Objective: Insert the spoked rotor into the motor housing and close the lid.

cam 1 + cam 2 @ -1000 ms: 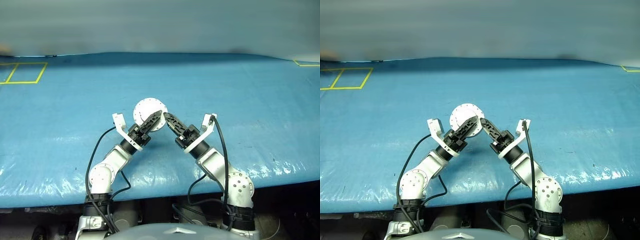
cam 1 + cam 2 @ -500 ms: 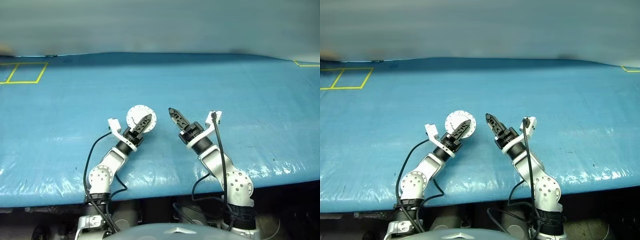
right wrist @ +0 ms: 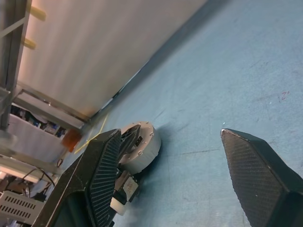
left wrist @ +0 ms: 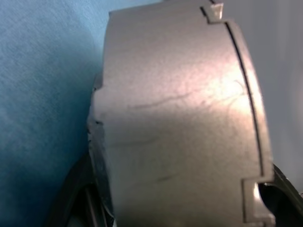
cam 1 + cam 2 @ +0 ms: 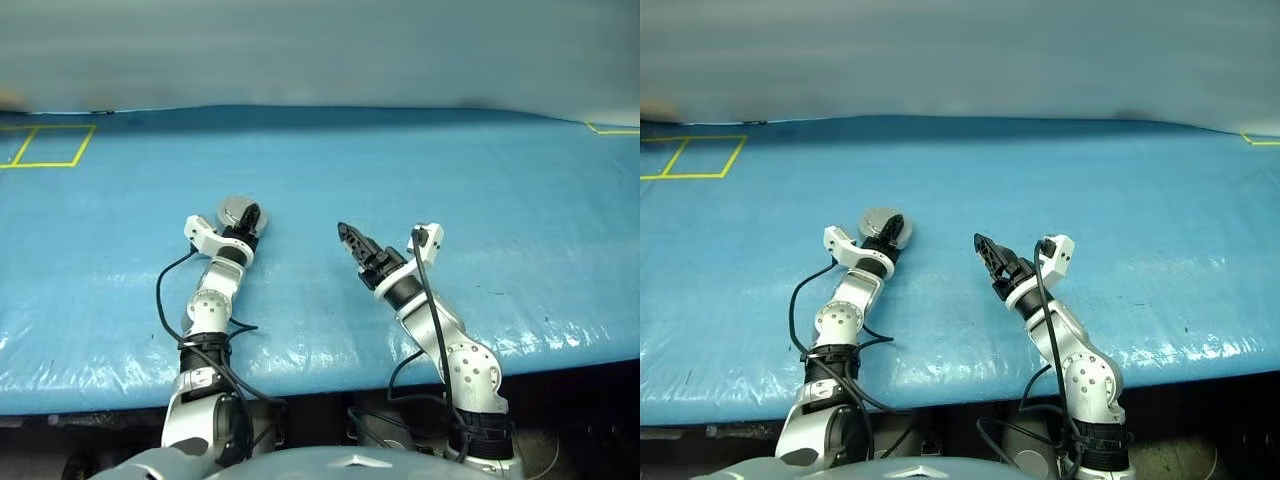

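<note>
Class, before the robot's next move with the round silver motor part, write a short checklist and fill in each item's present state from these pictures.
1. Left claw shut on the motor housing: ok.
2. Right claw open and holding nothing: ok.
3. The two claws apart, not touching: ok.
4. Housing lowered close to the blue table; actually resting on it: cannot tell.
5. Lid seated on the housing: cannot tell.
6. Spoked rotor inside the housing: cannot tell.

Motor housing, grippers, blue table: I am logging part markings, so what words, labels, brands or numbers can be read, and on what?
None can be read.
Motor housing, in the left gripper: bare metal, no text.
Blue table: yellow tape outlines, no lettering.
</note>
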